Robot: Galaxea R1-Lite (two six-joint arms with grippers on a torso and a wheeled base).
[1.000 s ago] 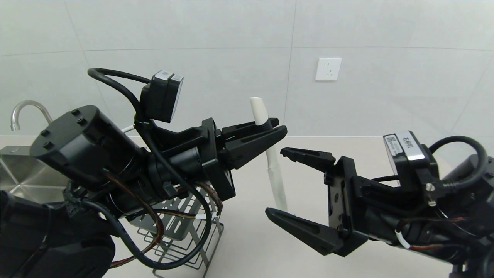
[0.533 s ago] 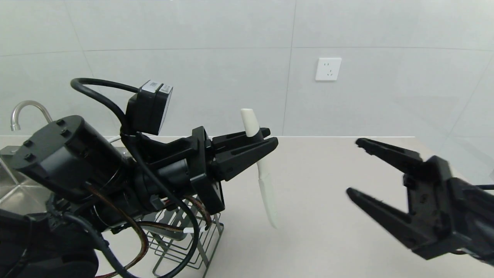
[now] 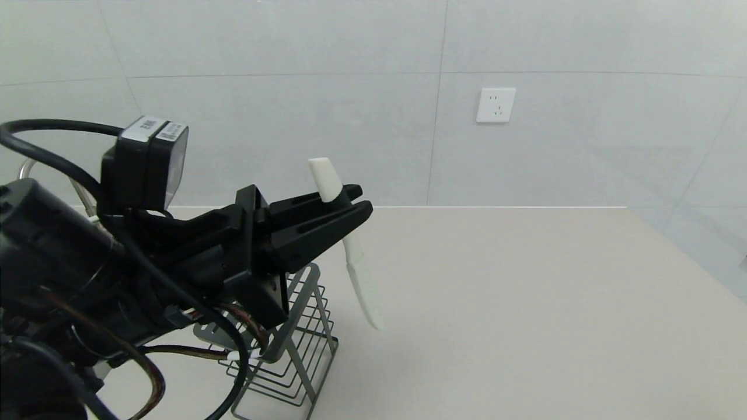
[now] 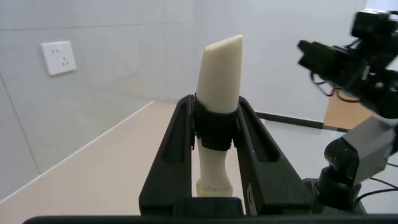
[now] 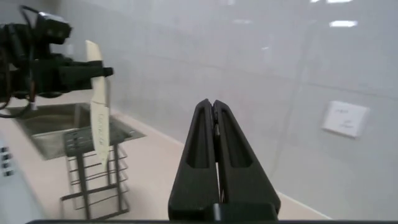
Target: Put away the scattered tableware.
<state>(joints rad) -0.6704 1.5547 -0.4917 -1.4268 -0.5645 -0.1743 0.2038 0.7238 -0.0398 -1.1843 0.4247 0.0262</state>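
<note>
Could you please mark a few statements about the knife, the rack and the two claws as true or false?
1. The left claw is shut on the white knife. True.
2. The knife's blade points up. False: the handle end sticks up above the claw and the blade hangs down.
3. The knife stands in the wire rack. False: it is held in the air near the rack, above the counter.
4. The right claw is shut with nothing in it. True.
</note>
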